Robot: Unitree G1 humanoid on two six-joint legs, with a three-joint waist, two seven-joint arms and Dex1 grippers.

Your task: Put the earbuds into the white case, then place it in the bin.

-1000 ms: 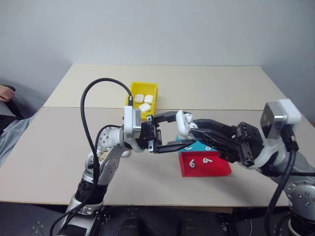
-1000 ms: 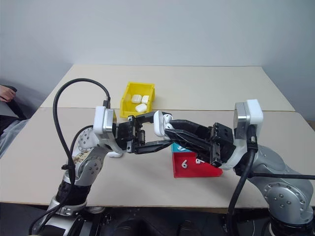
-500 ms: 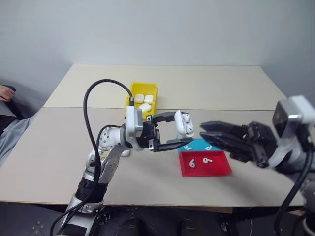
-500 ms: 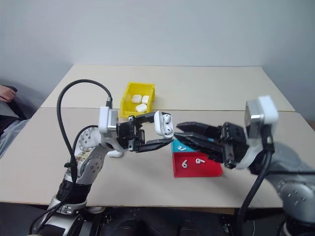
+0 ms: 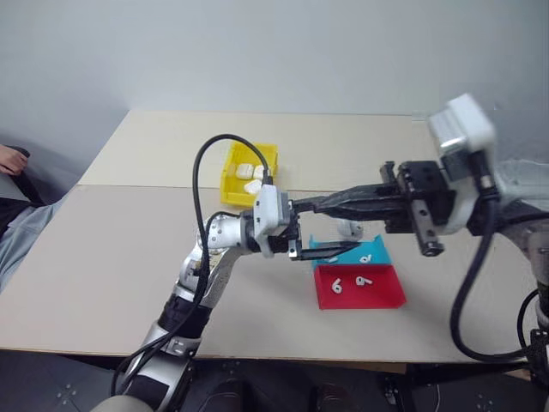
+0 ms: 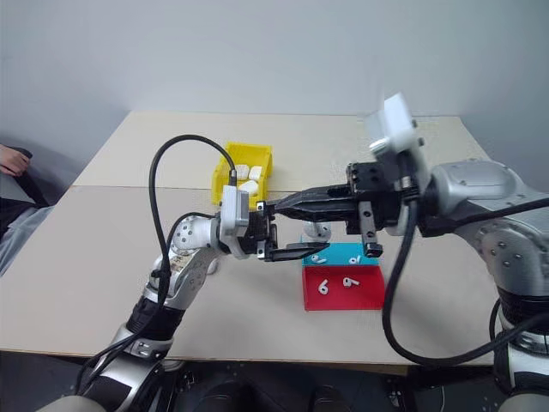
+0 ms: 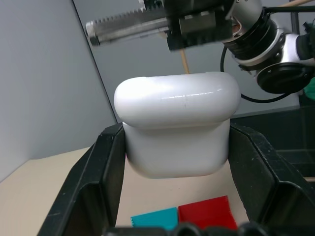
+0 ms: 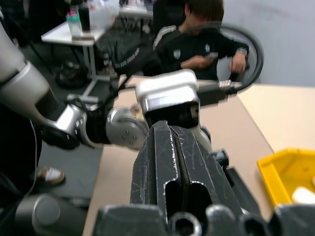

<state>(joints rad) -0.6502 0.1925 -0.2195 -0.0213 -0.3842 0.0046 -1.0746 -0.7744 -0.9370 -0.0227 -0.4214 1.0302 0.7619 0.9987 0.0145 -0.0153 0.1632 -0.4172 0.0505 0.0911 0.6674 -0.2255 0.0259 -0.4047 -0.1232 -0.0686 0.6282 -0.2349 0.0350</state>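
Between the left gripper's (image 7: 177, 162) fingers (image 7: 106, 167) — the white case (image 7: 177, 130), lid still open as it was a moment ago, held above the tabletop (image 5: 103, 257). Just over it, the right gripper (image 6: 287, 204) has drawn its fingers together, clenched on nothing. Likely the earbuds are loaded; the carry to the bin (image 5: 233, 176) beyond the left fingers remains. Spare earbuds (image 5: 358, 280) lie in the tray (image 5: 382, 292) below.
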